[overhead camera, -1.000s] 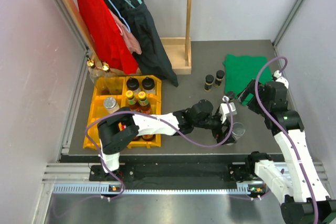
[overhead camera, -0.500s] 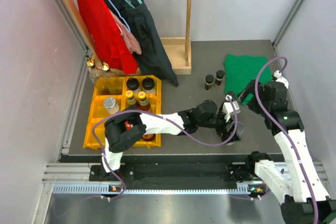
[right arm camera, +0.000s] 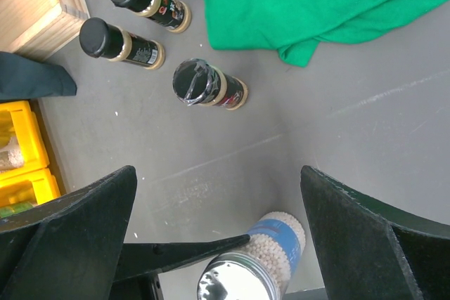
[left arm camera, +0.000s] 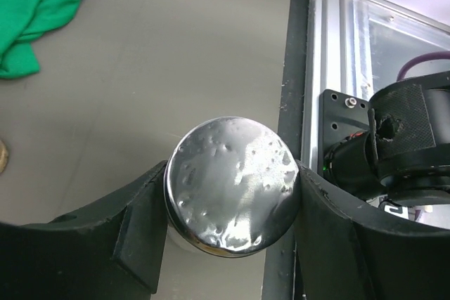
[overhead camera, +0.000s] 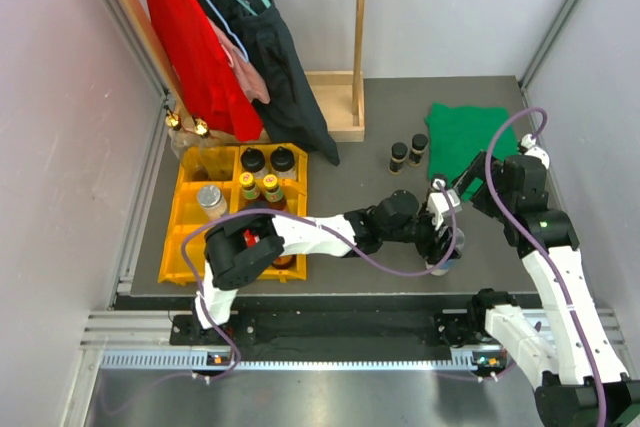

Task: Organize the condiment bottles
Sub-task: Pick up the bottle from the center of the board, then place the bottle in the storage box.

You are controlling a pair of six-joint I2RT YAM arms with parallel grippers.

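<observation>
Silver on the lid, white beads under a blue label: makes the canister (left arm camera: 232, 184) easy to pick out, at the near right of the table (overhead camera: 390, 107), close to the near edge. Pinches it at the lid with the left gripper (overhead camera: 437, 240), one black finger pressed against each side. Cannot tell whether it is raised or resting on the surface. Shows the right gripper (right arm camera: 218, 173) spread wide with nothing in it, poised just beyond the canister.

Counts as sorted, by the look of it: what stands in the yellow tray (overhead camera: 182, 247) at the left. Holds two black-capped jars (overhead camera: 252, 159) in the far compartments, two yellow-capped bottles (overhead camera: 246, 184) just nearer, and a pale-lidded jar (overhead camera: 211, 199) to their left. Places two gold-topped bottles (overhead camera: 175, 122) at the tray's far left corner, just outside it as far as can be told. Hides most of the near compartments behind the left arm, so allows no sure word on them.

Leaves, at a guess, four pieces to bring across from the right. Takes in the canister now gripped and three dark-capped ones standing loose on the bare table. Sets a pair of loose jars (overhead camera: 398, 155) side by side just left of the green cloth (overhead camera: 465, 132), well apart from the tray. Puts a third jar (right arm camera: 200, 82) nearer, between that pair and the canister.

Reads as past the halfway mark, though not close to finished. Calls next for carrying the canister leftward to a free compartment, then for fetching the loose three one at a time.
</observation>
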